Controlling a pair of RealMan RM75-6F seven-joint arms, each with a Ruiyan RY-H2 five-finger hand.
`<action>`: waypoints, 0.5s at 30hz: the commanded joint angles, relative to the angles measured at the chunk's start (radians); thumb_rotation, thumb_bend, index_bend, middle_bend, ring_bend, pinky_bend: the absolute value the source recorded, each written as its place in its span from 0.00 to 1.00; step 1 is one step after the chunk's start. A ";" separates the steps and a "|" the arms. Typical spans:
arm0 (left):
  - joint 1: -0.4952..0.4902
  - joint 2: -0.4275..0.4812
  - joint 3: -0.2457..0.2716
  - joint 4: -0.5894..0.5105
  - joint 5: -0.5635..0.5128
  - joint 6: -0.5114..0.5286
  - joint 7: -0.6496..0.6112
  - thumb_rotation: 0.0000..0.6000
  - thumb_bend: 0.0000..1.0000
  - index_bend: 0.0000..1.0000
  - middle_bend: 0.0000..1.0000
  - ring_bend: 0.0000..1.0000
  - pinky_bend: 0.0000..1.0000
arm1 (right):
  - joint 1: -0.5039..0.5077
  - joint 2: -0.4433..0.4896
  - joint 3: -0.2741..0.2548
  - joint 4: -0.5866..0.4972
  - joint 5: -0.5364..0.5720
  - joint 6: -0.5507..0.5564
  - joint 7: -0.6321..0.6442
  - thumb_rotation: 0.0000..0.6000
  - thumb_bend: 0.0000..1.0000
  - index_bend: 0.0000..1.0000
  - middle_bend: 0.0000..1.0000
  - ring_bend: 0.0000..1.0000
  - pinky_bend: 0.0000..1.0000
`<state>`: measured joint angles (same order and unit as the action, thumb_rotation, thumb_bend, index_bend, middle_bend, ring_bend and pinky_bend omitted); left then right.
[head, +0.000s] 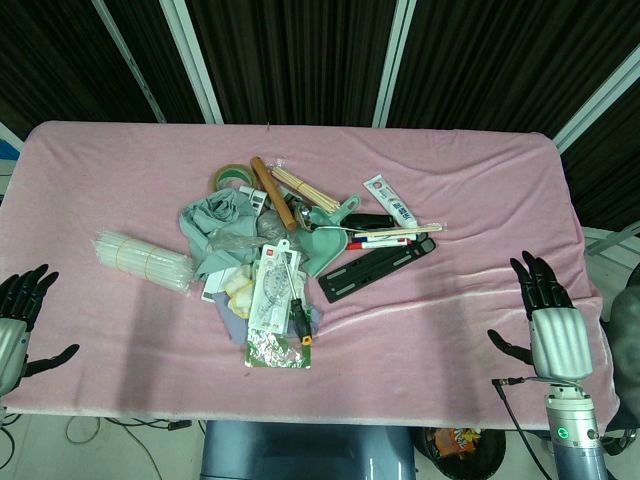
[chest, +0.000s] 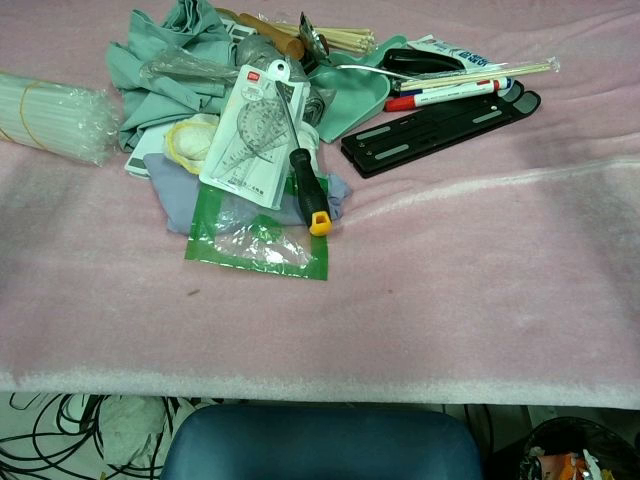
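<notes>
A heap of small things lies mid-table on the pink cloth (head: 450, 190). In it are a grey-green cloth (head: 215, 222), a packaged ruler set (head: 274, 285), a black-handled screwdriver (head: 298, 320), a black flat bar (head: 378, 267), a white tube (head: 388, 200), a wooden rolling pin (head: 272, 192) and a tape roll (head: 230, 176). My left hand (head: 18, 318) hovers at the table's front left edge, fingers spread, holding nothing. My right hand (head: 548, 318) hovers at the front right edge, fingers spread and empty. Neither hand shows in the chest view.
A clear bag of white straws (head: 143, 260) lies left of the heap. A green-edged packet (chest: 258, 238) lies nearest the front edge. Red and black markers (chest: 445, 93) and thin wooden sticks (head: 305, 187) sit at the right side of the heap. A blue chair back (chest: 320, 442) stands below the table.
</notes>
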<state>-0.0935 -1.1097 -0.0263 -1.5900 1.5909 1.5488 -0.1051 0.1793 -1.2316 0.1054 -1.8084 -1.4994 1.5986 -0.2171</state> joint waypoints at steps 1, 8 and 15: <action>0.000 -0.001 -0.001 0.005 0.000 0.001 0.001 1.00 0.00 0.00 0.00 0.00 0.00 | 0.000 -0.003 0.004 -0.003 0.007 -0.007 -0.010 1.00 0.15 0.00 0.00 0.00 0.24; 0.001 -0.001 0.002 0.009 0.007 0.006 -0.001 1.00 0.00 0.00 0.00 0.00 0.00 | -0.005 -0.004 0.008 -0.008 0.012 -0.018 -0.026 1.00 0.15 0.00 0.00 0.00 0.24; 0.001 -0.002 0.003 0.010 0.015 0.011 -0.002 1.00 0.00 0.00 0.00 0.00 0.00 | -0.005 0.009 0.007 -0.048 0.004 -0.034 -0.015 1.00 0.07 0.00 0.00 0.00 0.24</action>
<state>-0.0920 -1.1114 -0.0229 -1.5802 1.6058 1.5596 -0.1074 0.1732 -1.2258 0.1127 -1.8491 -1.4931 1.5695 -0.2349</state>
